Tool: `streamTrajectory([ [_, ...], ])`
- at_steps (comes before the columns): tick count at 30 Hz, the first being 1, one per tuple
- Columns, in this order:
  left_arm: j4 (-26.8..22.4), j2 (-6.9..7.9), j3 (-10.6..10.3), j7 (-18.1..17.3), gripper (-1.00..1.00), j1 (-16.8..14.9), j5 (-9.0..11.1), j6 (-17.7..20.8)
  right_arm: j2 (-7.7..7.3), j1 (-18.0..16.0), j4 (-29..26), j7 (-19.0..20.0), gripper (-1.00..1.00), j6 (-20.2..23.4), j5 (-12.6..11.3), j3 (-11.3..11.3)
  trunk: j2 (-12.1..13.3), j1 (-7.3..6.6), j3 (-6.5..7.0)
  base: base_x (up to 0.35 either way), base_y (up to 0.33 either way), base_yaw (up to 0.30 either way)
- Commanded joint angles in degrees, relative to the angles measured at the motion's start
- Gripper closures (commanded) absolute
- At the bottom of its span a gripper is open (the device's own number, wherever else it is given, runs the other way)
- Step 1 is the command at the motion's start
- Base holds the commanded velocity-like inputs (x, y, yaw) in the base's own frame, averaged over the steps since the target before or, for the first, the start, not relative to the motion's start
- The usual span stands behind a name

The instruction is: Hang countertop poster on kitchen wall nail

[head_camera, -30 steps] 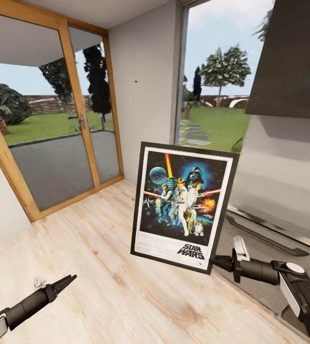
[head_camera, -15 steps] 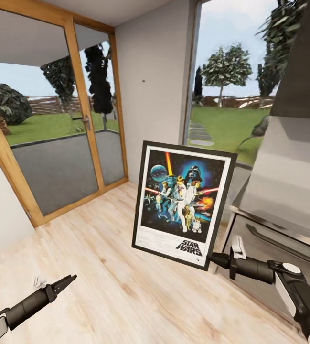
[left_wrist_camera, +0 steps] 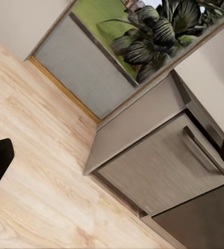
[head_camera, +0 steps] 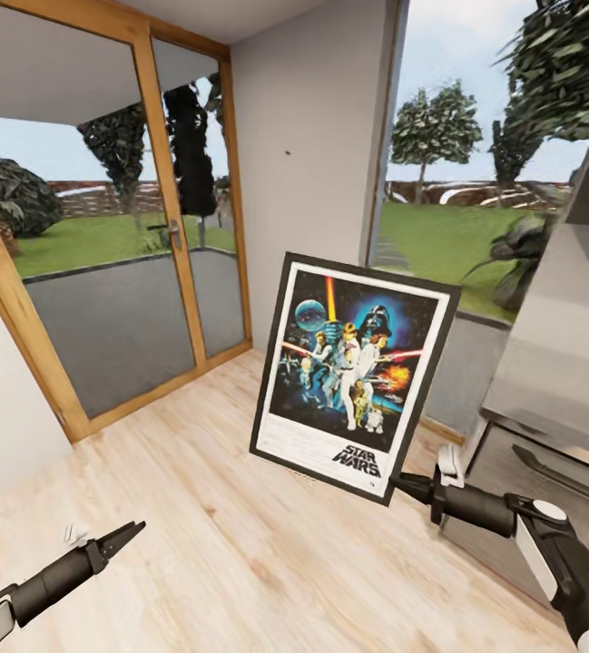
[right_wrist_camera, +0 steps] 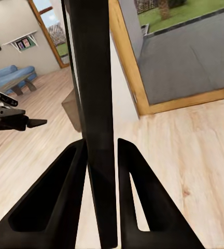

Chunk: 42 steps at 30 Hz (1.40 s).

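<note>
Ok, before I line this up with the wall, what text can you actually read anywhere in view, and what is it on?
"STAR WARS": logo near the bottom of the poster, held by the right gripper at its lower corner.
Fine print in the poster's white lower border: too small to read.
Small white piece on the left gripper: blurred, any text on it unreadable.

Ahead of me a tall wood-framed glass door (head_camera: 149, 236) opens onto a lawn, pale wooden plank flooring (head_camera: 240, 544) runs below, and a brushed-metal cabinet drawer with a bar handle (left_wrist_camera: 169, 166) stands beside a dark leafy plant (left_wrist_camera: 153, 36).
</note>
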Motion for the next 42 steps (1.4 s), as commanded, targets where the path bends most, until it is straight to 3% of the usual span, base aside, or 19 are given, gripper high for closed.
streamTrajectory([
  [1,0.05,0.01,0.44,-0.1,-1.0,-0.06,-0.43,-0.41,0.05,-0.03,0.0,0.29,1.0,0.73,-0.57,-0.03,-0.12,0.06,-0.13,0.237,0.283,0.0],
  [19,0.05,0.04,0.44,-0.1,-1.0,-0.06,-0.43,-0.41,0.2,-0.04,-0.51,-4.71,1.0,0.21,-1.52,-0.17,-0.12,0.06,-0.13,0.264,0.24,0.0],
  [42,0.05,0.04,0.44,-0.1,-1.0,-0.06,-0.43,-0.11,0.08,-0.03,-0.56,-4.14,1.0,0.22,-1.61,0.2,-0.12,0.06,-0.13,0.334,0.064,0.0],
])
